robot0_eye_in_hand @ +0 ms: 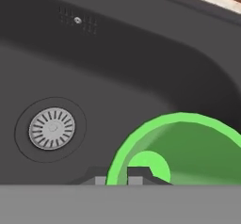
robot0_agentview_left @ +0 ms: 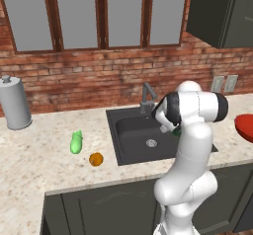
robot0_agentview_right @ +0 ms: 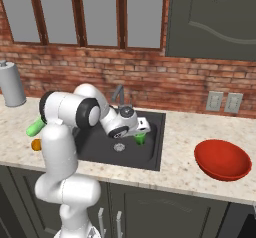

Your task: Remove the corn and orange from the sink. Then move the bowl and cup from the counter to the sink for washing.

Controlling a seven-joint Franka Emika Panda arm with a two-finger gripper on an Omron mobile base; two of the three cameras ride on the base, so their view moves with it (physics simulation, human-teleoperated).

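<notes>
My gripper (robot0_eye_in_hand: 116,180) is shut on the near rim of the green cup (robot0_eye_in_hand: 181,150), one finger inside and one outside. It holds the cup (robot0_agentview_right: 140,138) upright, low in the dark sink (robot0_agentview_right: 152,158), just right of the silver drain (robot0_eye_in_hand: 52,128). In the left base view my arm hides all but a sliver of the cup (robot0_agentview_left: 176,131). The green corn (robot0_agentview_left: 76,142) and the orange (robot0_agentview_left: 96,159) lie on the counter left of the sink (robot0_agentview_left: 124,152). The red bowl (robot0_agentview_right: 222,159) sits on the counter to the right.
The angular faucet (robot0_agentview_left: 147,97) rises at the back rim of the sink. A grey cylindrical canister (robot0_agentview_left: 15,103) stands at the far left by the brick wall. Wall outlets (robot0_agentview_right: 224,102) sit behind the bowl, and a dark cabinet (robot0_agentview_right: 210,17) hangs above.
</notes>
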